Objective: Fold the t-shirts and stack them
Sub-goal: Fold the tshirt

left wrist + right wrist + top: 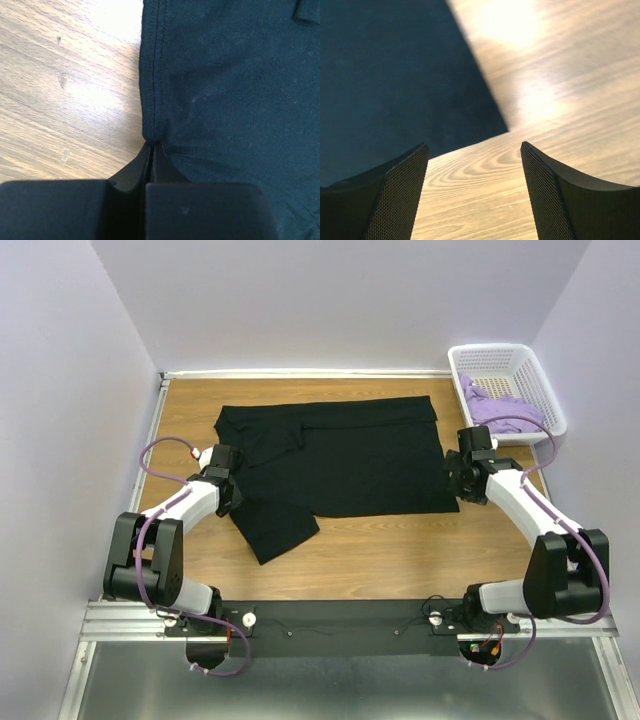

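The large black t-shirt point(350, 455) lies spread on the wooden table, with one sleeve sticking out at the lower left. My left gripper point(232, 500) is at the shirt's left edge. In the left wrist view its jaws point(151, 145) are shut, pinching the stitched edge of the black cloth point(230, 90). My right gripper point(458, 483) hovers at the shirt's right edge. It is open and empty point(473, 145) over bare wood, with a corner of the black shirt point(395, 75) just ahead of its fingers. The lavender t-shirt point(500, 408) lies crumpled in the basket.
A white plastic lattice basket point(525, 365) stands at the back right corner of the table point(380, 550). Pale walls close in the left, back and right sides. A black rail with the arm bases runs along the near edge.
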Motion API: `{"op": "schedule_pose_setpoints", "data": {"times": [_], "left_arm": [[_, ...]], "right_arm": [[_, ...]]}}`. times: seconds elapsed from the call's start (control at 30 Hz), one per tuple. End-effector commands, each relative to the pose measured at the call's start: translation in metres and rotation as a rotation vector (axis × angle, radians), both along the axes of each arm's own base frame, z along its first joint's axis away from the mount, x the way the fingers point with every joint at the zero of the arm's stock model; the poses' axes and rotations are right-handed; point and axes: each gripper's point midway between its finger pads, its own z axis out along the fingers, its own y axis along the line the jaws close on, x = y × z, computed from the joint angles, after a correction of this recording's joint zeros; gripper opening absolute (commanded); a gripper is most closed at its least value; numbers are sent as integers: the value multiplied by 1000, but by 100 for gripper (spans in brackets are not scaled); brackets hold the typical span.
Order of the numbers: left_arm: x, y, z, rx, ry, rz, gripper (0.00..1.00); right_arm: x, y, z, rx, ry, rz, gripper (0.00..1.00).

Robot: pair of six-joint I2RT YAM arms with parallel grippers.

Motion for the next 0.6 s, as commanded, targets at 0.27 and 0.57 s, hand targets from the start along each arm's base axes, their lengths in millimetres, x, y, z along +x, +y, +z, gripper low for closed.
{"op": "schedule_pose_setpoints", "data": {"times": [0.27,0.57], "left_arm": [[-17,-1,-7,16,49,-33,0],[-17,-1,-7,16,49,-31,0]], "right_arm": [[-11,-27,-35,93,84,-164,66],[-13,-18,-56,154,116,-164,57]]}}
